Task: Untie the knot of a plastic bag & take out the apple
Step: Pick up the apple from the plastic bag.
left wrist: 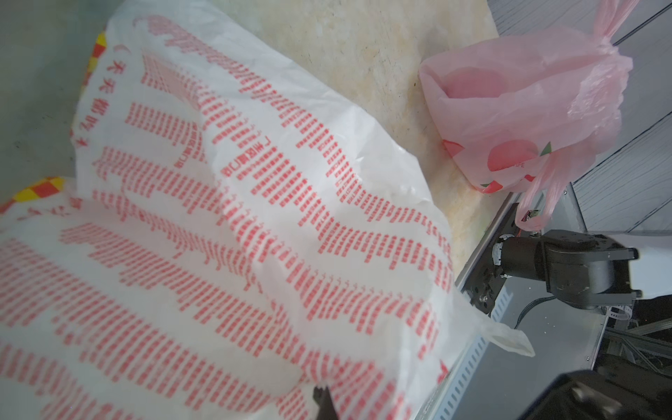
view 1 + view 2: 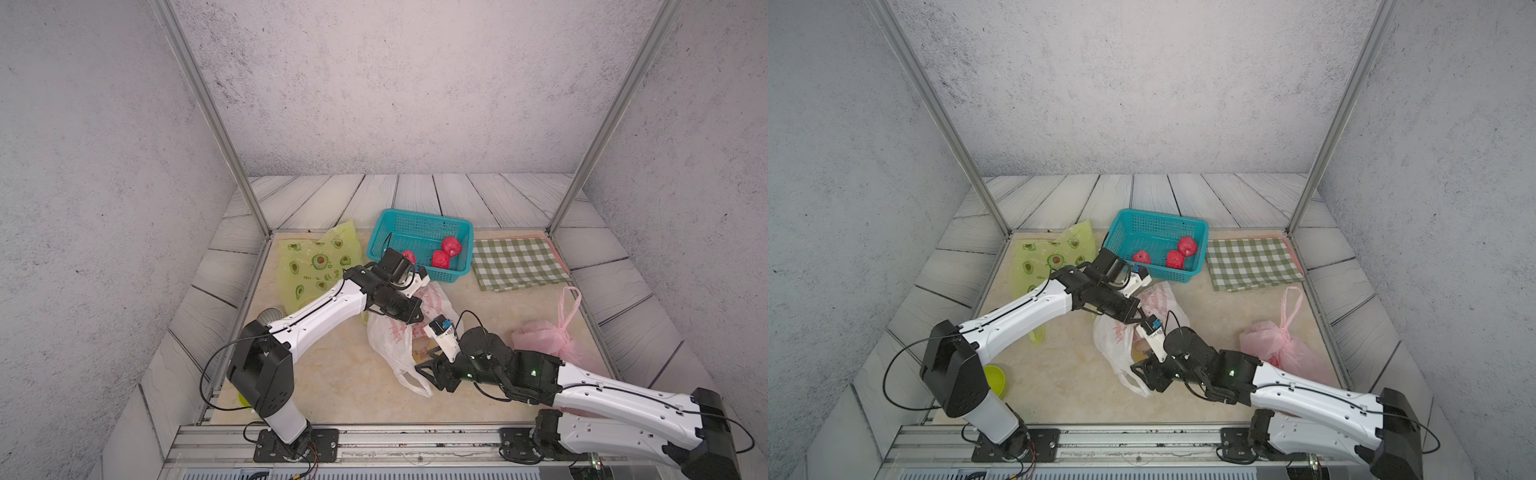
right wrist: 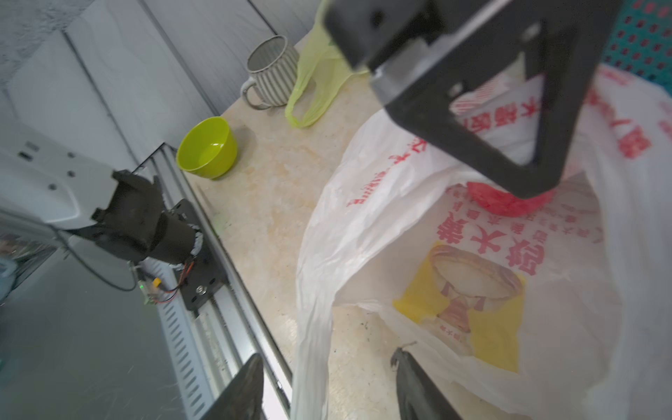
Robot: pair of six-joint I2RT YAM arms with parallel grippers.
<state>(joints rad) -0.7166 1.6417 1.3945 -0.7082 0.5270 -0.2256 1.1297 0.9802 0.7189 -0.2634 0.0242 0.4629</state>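
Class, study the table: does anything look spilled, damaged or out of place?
Nothing is spilled or broken. The checked cloth lies slightly askew to the table's edge, and the green bag sprawls flat, partly under the left arm. The pink bag is knotted shut.

Beige marbled tabletop (image 2: 332, 374) bearing white red-printed plastic bag (image 2: 386, 340), pink knotted plastic bag (image 2: 544, 336), yellow-green avocado-print bag (image 2: 316, 262), teal mesh basket (image 2: 419, 232), green-checked cloth (image 2: 515, 262), lime bowl (image 2: 994, 380), grey ribbed mug (image 3: 271, 72).

I count three bags: a white plastic bag with red print (image 2: 395, 332), a knotted pink plastic bag (image 2: 544, 338) and a yellow-green avocado-print plastic bag (image 2: 316, 257). Four red apples (image 2: 451, 246) show, three of them in the one teal mesh basket (image 2: 419, 227). One green checked cloth (image 2: 519, 264), one lime plastic bowl (image 3: 207, 149), one ribbed grey mug (image 3: 271, 72).
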